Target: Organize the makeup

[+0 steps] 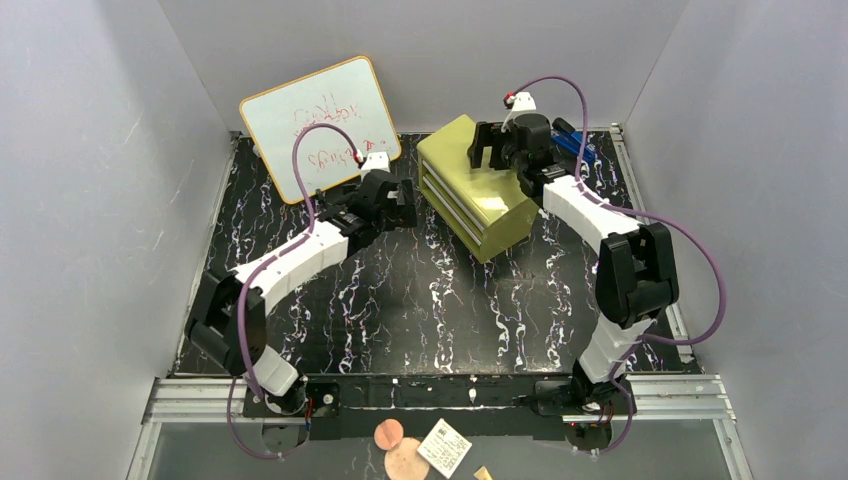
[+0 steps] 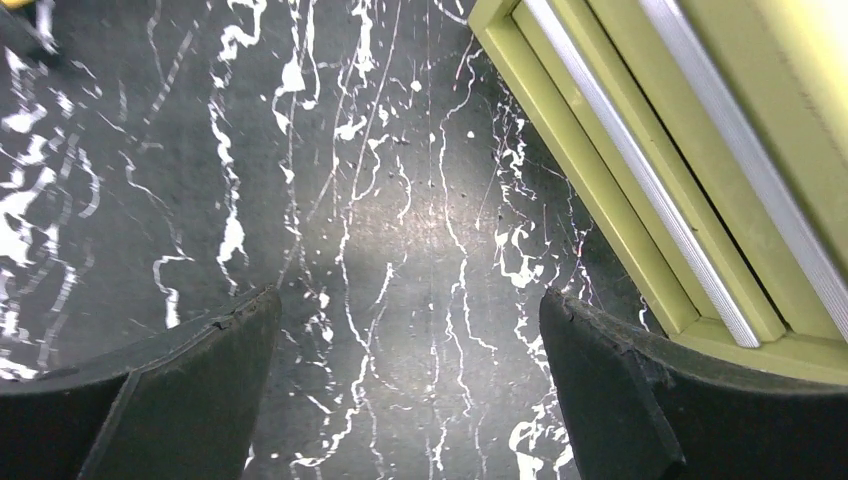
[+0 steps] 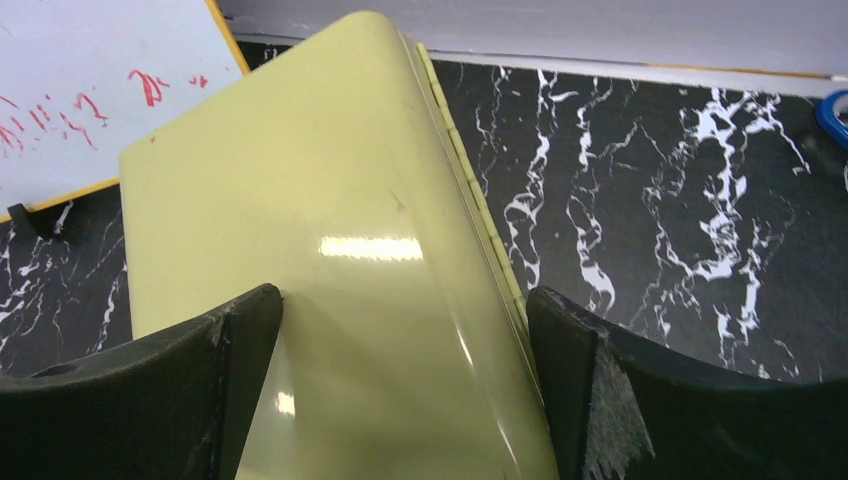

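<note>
One olive-yellow plastic drawer chest (image 1: 470,190), drawers shut, contents hidden. One whiteboard with red writing (image 1: 300,110) left of chest. Makeup: cannot tell where. Left gripper (image 2: 405,305) low beside chest front, jaws wide, empty. Right gripper (image 3: 405,305) above chest lid, jaws spread, gripping nothing.

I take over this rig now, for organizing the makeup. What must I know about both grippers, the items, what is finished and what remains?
Left gripper: open, empty, over bare table beside the front of the drawer chest.
Right gripper: open, empty, over the chest's lid; contact unclear.
Makeup: none visible on the table or in a gripper. Small pinkish and white pieces lie past the near rail, too small to identify.
Done: cannot tell; the drawers look shut, contents hidden.
Left: probably locate the makeup first.
</note>
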